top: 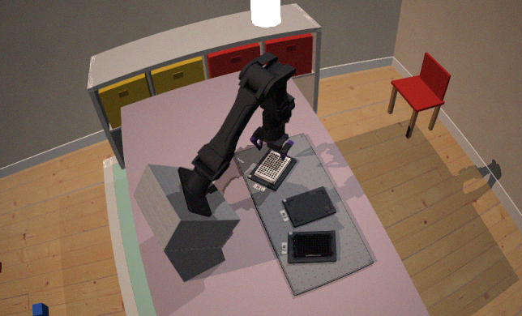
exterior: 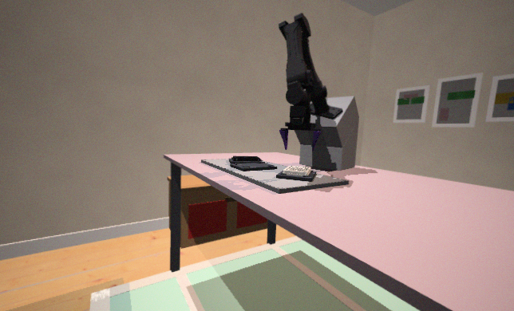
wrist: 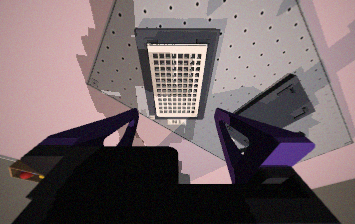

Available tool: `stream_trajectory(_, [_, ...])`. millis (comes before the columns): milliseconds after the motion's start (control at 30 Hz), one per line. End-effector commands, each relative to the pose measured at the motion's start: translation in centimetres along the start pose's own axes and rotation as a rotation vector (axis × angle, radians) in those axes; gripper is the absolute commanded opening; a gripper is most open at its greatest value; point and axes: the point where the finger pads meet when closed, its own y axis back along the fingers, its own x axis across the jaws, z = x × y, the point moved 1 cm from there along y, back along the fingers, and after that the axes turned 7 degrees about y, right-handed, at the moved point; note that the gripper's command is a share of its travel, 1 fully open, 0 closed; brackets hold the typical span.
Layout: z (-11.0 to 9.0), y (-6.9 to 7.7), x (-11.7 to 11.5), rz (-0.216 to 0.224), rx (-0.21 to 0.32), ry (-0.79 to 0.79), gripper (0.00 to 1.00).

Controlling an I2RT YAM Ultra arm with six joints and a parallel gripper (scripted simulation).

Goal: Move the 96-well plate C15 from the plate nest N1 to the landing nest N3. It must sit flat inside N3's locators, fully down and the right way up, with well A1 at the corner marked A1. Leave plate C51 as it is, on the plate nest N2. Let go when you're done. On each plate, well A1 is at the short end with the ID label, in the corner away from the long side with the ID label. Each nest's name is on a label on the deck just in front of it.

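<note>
— Two plates listed: white plate C15 (top: 271, 166) seated in nest N1 (top: 282, 181); dark plate C51 (top: 311, 245) in N2.
— Gripper (wrist: 178, 131)?
— Mine hangs wide open, empty, above C15. Risk, I judge: skewed descent, finger (wrist: 243, 145) clips N1's rim
</note>
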Motion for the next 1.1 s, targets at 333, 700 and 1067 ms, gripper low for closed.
stream_trajectory(333, [1.2, -1.5, -0.6, -0.009, -0.028, -0.010, 1.00])
stream_trajectory(700, [1.2, -3.0, -0.6, -0.008, -0.029, -0.008, 1.00])
stream_trajectory(1067, [1.3, -4.5, -0.5, -0.007, -0.030, -0.007, 1.00])
